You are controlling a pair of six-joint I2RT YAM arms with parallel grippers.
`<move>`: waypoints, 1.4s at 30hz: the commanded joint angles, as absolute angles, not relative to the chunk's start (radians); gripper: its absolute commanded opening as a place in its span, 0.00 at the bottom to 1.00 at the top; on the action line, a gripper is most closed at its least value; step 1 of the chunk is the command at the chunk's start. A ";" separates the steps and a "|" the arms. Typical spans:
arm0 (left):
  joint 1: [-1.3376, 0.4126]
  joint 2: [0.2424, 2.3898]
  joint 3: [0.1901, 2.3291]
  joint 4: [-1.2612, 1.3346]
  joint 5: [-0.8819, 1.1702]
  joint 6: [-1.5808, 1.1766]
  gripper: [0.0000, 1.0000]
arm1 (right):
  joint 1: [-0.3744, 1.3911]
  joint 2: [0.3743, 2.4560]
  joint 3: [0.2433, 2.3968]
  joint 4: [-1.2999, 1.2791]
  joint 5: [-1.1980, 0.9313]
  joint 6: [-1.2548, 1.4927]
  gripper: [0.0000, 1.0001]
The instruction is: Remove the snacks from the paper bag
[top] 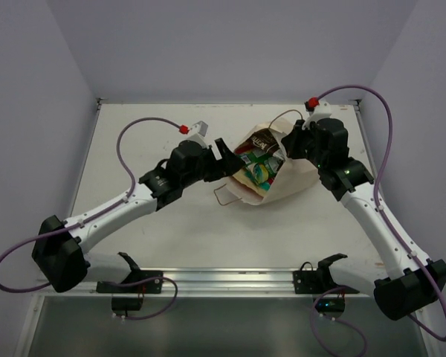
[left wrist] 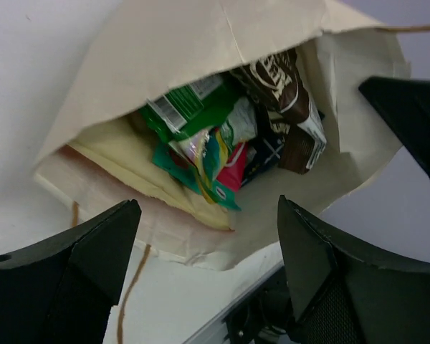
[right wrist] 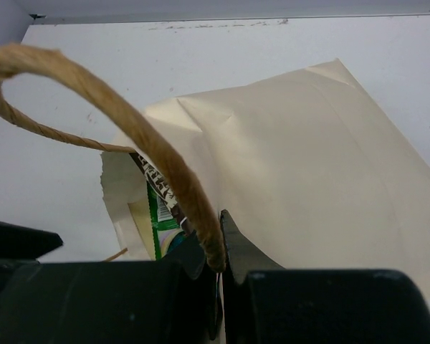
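The paper bag (top: 296, 182) lies tipped over right of centre on the worktop (top: 171, 238), its mouth gaping towards the left, with the snacks (top: 256, 160) bunched just inside. The left claw (top: 229, 155) hangs just left of that mouth, its jaws spread wide and holding nothing. In the left wrist view the left claw (left wrist: 208, 208) frames the opening, one finger to either side, and it looks clear of both the paper and the packets, though that is hard to judge from this angle. The packets show plainly there: a dark brown packet (left wrist: 276, 79) towards the far right of the opening, a green packet (left wrist: 183, 107) beside it on the left, a magenta packet (left wrist: 233, 170) lower down, and a cream-and-green one (left wrist: 216, 143) over a teal edge (left wrist: 173, 163). All of them sit inside the bag, none on the bare worktop. The right claw (top: 292, 141) is at the far right rim of the bag, closed tight on the brown twisted-cord handle (right wrist: 129, 122). In the right wrist view the cord runs down into the pinched fingers (right wrist: 236, 251), with the beige side of the bag (right wrist: 308, 179) spreading beyond. The second handle (top: 227, 195) lies loose on the worktop just near of the mouth.
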State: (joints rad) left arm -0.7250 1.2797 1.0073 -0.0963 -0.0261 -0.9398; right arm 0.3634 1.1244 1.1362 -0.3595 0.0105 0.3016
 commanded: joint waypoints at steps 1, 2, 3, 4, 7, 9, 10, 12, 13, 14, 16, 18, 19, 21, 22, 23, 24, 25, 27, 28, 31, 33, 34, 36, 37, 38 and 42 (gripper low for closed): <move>-0.767 1.341 1.048 -0.017 -0.005 -1.052 0.85 | 0.353 1.123 1.149 -0.361 0.020 0.325 0.00; -0.772 1.357 1.046 -0.015 -0.005 -1.067 0.86 | 0.353 1.123 1.147 -0.357 0.020 0.330 0.00; -0.782 1.389 1.049 0.023 -0.005 -1.093 0.86 | 0.353 1.121 1.147 -0.356 0.017 0.330 0.00; -0.785 1.406 1.052 0.047 -0.005 -1.101 0.86 | 0.353 1.120 1.146 -0.357 0.014 0.331 0.00; -0.795 1.486 1.086 0.067 -0.005 -1.121 0.82 | 0.353 1.120 1.144 -0.353 0.011 0.333 0.00; -0.799 1.540 1.104 0.081 -0.005 -1.117 0.78 | 0.353 1.120 1.143 -0.348 0.006 0.336 0.00; -0.801 1.555 1.123 0.104 -0.005 -1.117 0.76 | 0.353 1.120 1.141 -0.348 0.006 0.337 0.00; -0.802 1.601 1.143 0.117 -0.005 -1.120 0.73 | 0.353 1.118 1.135 -0.342 0.006 0.342 0.00; -0.804 1.617 1.167 0.120 0.009 -1.118 0.73 | 0.353 1.120 1.131 -0.341 0.006 0.344 0.00; -0.805 1.634 1.180 0.120 0.020 -1.118 0.72 | 0.353 1.120 1.129 -0.338 0.006 0.345 0.00; -0.805 1.672 1.206 0.120 0.020 -1.118 0.67 | 0.353 1.121 1.124 -0.337 0.006 0.345 0.00; -0.807 1.699 1.213 0.120 0.020 -1.121 0.63 | 0.353 1.121 1.123 -0.336 0.006 0.345 0.00; -0.807 1.706 1.215 0.120 0.023 -1.124 0.61 | 0.353 1.121 1.121 -0.336 0.006 0.345 0.00; -0.807 1.712 1.207 0.115 0.026 -1.129 0.47 | 0.353 1.120 1.120 -0.336 0.006 0.342 0.00; -0.807 1.707 1.200 0.109 0.028 -1.132 0.40 | 0.353 1.120 1.118 -0.334 0.006 0.341 0.00; -0.807 1.680 1.175 0.106 0.022 -1.135 0.22 | 0.353 1.120 1.118 -0.336 0.006 0.338 0.00; -0.807 1.658 1.163 0.104 0.014 -1.128 0.14 | 0.353 1.120 1.117 -0.334 0.006 0.337 0.00; -0.807 1.637 1.154 0.078 0.006 -1.115 0.07 | 0.353 1.117 1.115 -0.336 0.006 0.336 0.00; -0.802 1.561 1.143 0.029 -0.026 -1.083 0.00 | 0.351 1.111 1.112 -0.334 0.009 0.333 0.00; -0.799 1.534 1.140 -0.026 -0.028 -1.062 0.00 | 0.351 1.108 1.112 -0.336 0.014 0.330 0.00; -0.792 1.412 1.143 -0.147 -0.035 -0.985 0.00 | 0.351 1.098 1.111 -0.336 0.031 0.321 0.00; -0.766 1.321 1.147 -0.217 -0.044 -0.938 0.00 | 0.350 1.091 1.109 -0.336 0.040 0.318 0.00; -0.750 1.292 1.147 -0.283 -0.046 -0.924 0.00 | 0.350 1.089 1.109 -0.336 0.043 0.316 0.00; -0.668 1.194 1.137 -0.340 -0.043 -0.887 0.00 | 0.347 1.080 1.106 -0.334 0.048 0.313 0.00; -0.629 1.163 1.131 -0.386 -0.038 -0.870 0.00 | 0.347 1.078 1.104 -0.334 0.051 0.311 0.00; -0.539 1.107 1.117 -0.409 -0.031 -0.835 0.00 | 0.345 1.077 1.104 -0.336 0.051 0.311 0.00; -0.321 1.055 1.108 -0.453 -0.014 -0.734 0.00 | 0.344 1.074 1.103 -0.341 0.043 0.311 0.00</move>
State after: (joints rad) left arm -0.4622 1.0740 1.1206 -0.3862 0.0055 -0.8688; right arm 0.3569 1.1007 1.1080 -0.3462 0.0113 0.3222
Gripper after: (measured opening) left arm 0.021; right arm 0.018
